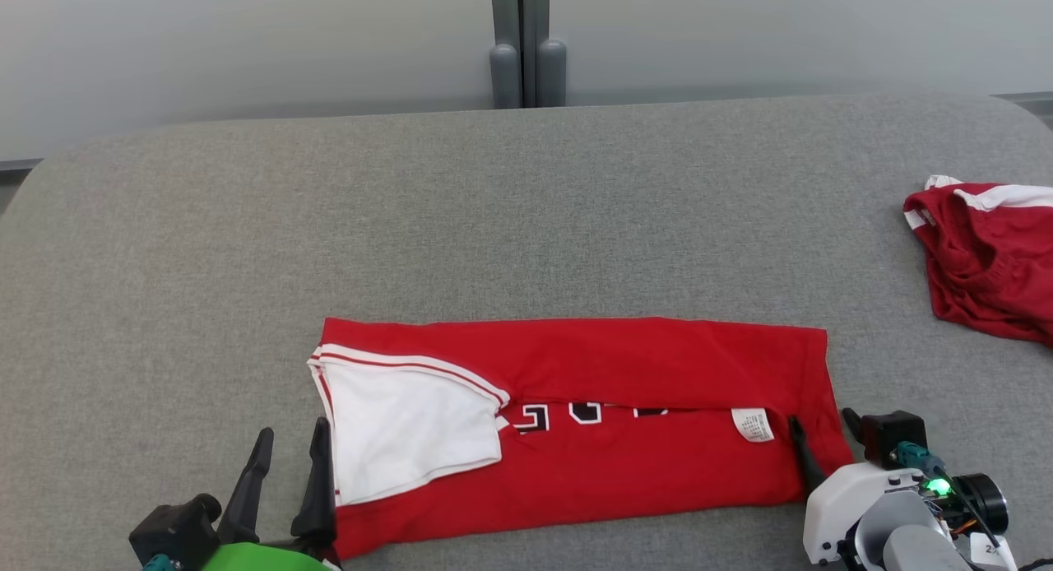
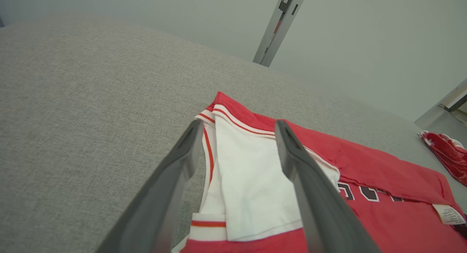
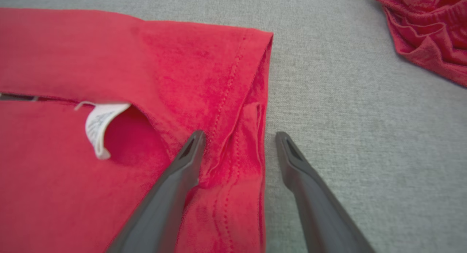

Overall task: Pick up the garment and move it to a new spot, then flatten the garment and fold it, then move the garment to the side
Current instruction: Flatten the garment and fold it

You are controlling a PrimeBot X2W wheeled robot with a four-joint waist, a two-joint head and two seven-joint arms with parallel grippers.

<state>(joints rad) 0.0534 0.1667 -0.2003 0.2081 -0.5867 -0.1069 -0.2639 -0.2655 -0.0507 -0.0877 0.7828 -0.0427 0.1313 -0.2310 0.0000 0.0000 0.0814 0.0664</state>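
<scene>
grey table (image 1: 526,209) with the folded garment (image 1: 625,365), left end effector (image 1: 294,427) and right end effector (image 1: 821,417) both released

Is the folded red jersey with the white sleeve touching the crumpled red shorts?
No, bare grey fabric surface lies between the red jersey and the red shorts, which sit apart at far right.

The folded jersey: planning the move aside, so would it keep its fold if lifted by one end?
Probably floppy: the jersey is thin cloth, puckered at its hem, so it would likely droop. The loose white sleeve may flop open.
</scene>
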